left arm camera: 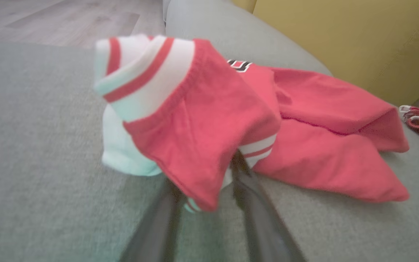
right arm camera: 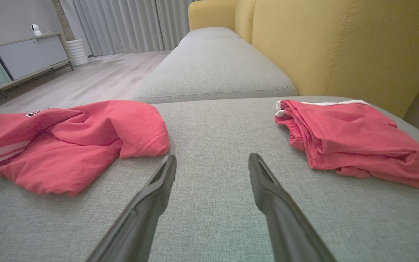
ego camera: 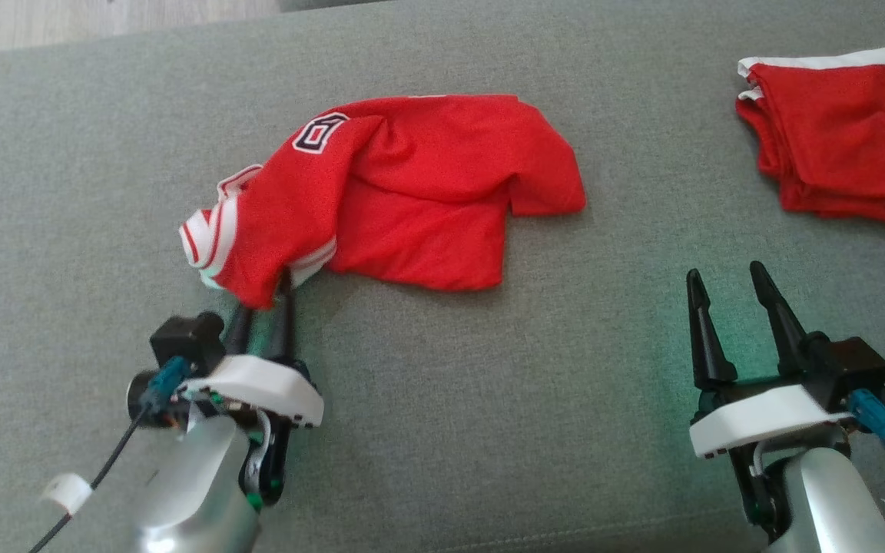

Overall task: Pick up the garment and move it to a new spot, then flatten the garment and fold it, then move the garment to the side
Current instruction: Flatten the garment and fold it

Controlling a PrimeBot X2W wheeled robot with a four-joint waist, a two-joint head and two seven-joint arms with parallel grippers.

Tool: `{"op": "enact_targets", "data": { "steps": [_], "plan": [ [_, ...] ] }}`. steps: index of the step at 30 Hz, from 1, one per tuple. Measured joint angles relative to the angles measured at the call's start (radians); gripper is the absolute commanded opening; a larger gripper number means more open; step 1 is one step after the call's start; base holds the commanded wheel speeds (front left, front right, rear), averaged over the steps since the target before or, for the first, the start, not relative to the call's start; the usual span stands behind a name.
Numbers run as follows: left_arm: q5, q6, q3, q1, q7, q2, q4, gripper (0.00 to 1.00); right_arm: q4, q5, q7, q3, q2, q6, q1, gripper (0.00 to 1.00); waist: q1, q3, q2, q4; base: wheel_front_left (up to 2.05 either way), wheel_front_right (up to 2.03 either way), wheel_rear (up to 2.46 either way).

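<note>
Red garment [ego camera: 412, 192] lies crumpled mid sofa seat [ego camera: 488, 384], striped sleeve raised at its near-left corner. Left hand [ego camera: 264, 298] straddles that sleeve, tips buried in cloth, so can't tell if clamped. Right hand [ego camera: 725, 273] has fingers apart over bare seat, well clear. Folded red shorts [ego camera: 842, 138] sit far right by yellow backrest [right arm camera: 340, 43].

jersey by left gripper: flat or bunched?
Bunched. The jersey lies crumpled in folds on the cushion, its striped end raised over the left gripper. Grip: cannot tell.

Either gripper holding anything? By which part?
Right gripper: open, nothing held. Left gripper: fingers straddle the striped sleeve end of the red jersey; whether they are clamped on it cannot be told.
</note>
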Motion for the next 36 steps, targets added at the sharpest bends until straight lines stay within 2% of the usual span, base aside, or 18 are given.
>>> {"op": "enact_targets", "data": {
  "steps": [6, 11, 16, 20, 25, 27, 30, 36],
  "plan": [
    [0.072, -0.012, 0.000, -0.022, -0.021, -0.006, -0.072, 0.00, 0.013, 0.001, -0.001, -0.002, 0.000, 0.000, 0.000, 1.00, -0.0001, -0.030, 0.0000, 0.007, 0.00, 0.00, 0.00],
    [0.152, -0.013, 0.022, 0.000, -0.021, -0.006, -0.254, 0.00, 0.026, 0.004, -0.002, -0.002, 0.000, 0.000, 0.004, 1.00, -0.0002, -0.066, 0.0000, 0.022, 0.00, 0.00, 0.00],
    [0.207, -0.022, 0.002, 0.093, -0.024, 0.004, -0.430, 0.00, 0.039, 0.021, -0.010, 0.000, 0.000, 0.000, 0.021, 1.00, -0.0002, -0.105, 0.0000, 0.040, 0.00, 0.00, 0.00],
    [0.236, -0.020, -0.021, 0.141, -0.004, 0.035, -0.608, 0.00, 0.050, 0.028, -0.011, 0.000, 0.000, 0.000, 0.044, 1.00, -0.0003, -0.127, 0.0000, 0.052, 0.00, 0.00, 0.00],
    [0.230, 0.026, -0.003, 0.191, 0.098, 0.091, -0.798, 0.00, 0.054, 0.031, -0.021, -0.001, 0.000, 0.000, 0.045, 1.00, -0.0002, -0.120, 0.0000, 0.053, 0.00, 0.00, 0.00],
    [0.211, 0.043, 0.018, 0.222, 0.131, 0.110, -0.813, 0.00, 0.055, 0.031, -0.023, -0.002, 0.000, 0.000, 0.044, 1.00, -0.0002, -0.110, 0.0000, 0.051, 0.00, 0.00, 0.00],
    [0.170, 0.041, 0.055, 0.236, 0.171, 0.138, -0.766, 0.00, 0.057, 0.031, -0.028, -0.001, 0.000, 0.000, 0.039, 1.00, -0.0002, -0.088, 0.0000, 0.046, 0.00, 0.00, 0.00],
    [0.112, -0.002, 0.109, 0.116, 0.213, 0.168, -0.509, 0.00, 0.056, 0.031, -0.033, 0.002, 0.000, 0.000, -0.009, 1.00, 0.0000, -0.034, 0.0000, 0.023, 0.00, 0.00, 0.00]
  ]
}}
